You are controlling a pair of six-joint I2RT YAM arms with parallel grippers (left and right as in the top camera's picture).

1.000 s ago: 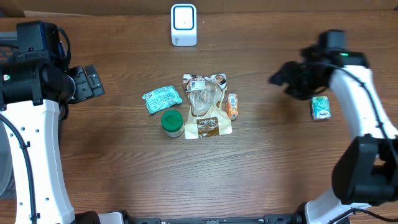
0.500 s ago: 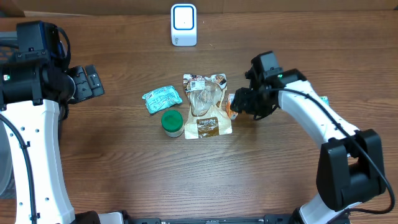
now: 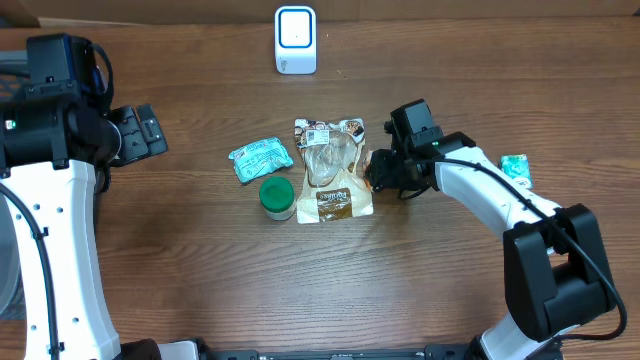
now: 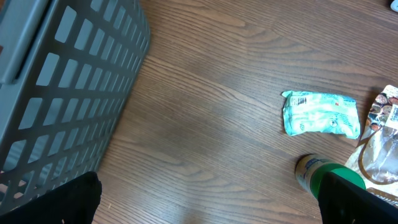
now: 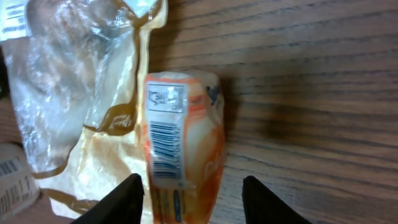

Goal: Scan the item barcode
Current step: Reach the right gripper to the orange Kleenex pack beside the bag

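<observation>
Barcode stripes face up on the orange packet (image 5: 183, 143), which lies on the bench (image 3: 200, 280) against the right edge of the clear-and-tan pouch (image 3: 333, 170); its other print is too blurred to read. The right gripper (image 5: 191, 183) hangs over that packet, jaws closing, one on each side with gaps showing. Left of the pouch lie a teal packet (image 3: 261, 158) with a white label and a green-lidded jar (image 3: 277, 195). Far left of the pouch, the left gripper (image 4: 208, 190) has its jaws spread wide, holding nothing.

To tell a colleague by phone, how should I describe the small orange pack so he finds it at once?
From the white scanner at the far edge of the table, come down to the clear and tan pouch in the middle. The orange pack lies at its right edge, inside the closing right gripper. It alone is orange, barcode facing up.
</observation>
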